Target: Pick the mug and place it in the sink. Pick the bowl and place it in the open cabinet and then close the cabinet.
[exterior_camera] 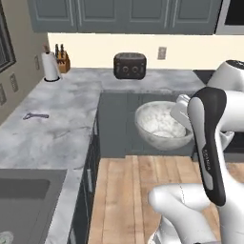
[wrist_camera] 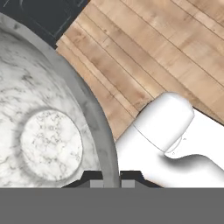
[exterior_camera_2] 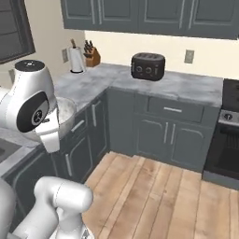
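Gripper [wrist_camera: 111,178] pinched tight on the rim of the bowl [wrist_camera: 48,131], one dark tip on each side of the wall, and we've got the bowl up in the air over the wooden floor [wrist_camera: 175,48]. From the left base view the bowl [exterior_camera: 159,125] hangs in front of the dark lower cupboards [exterior_camera: 114,124], its right side cut off behind the white arm, so we can't see the grip itself there. From the right base view we catch only a curved slice of the bowl [exterior_camera_2: 66,114] past the arm's big white joint.

What a finish on it: speckled grey-white, stone-like, wide and round, with a flat pale disc at the bottom and a thick grey rim. The table [exterior_camera: 52,124] is veined grey marble, running round the corner. On it we pick out a black toaster [exterior_camera: 129,66] by the wall, a white paper roll [exterior_camera: 50,66], a wooden knife block [exterior_camera: 63,61] partly behind that roll, and a small grey utensil [exterior_camera: 35,116] too tiny to identify. Bottom left, the dark sink [exterior_camera: 24,195] is clipped by the frame edge.
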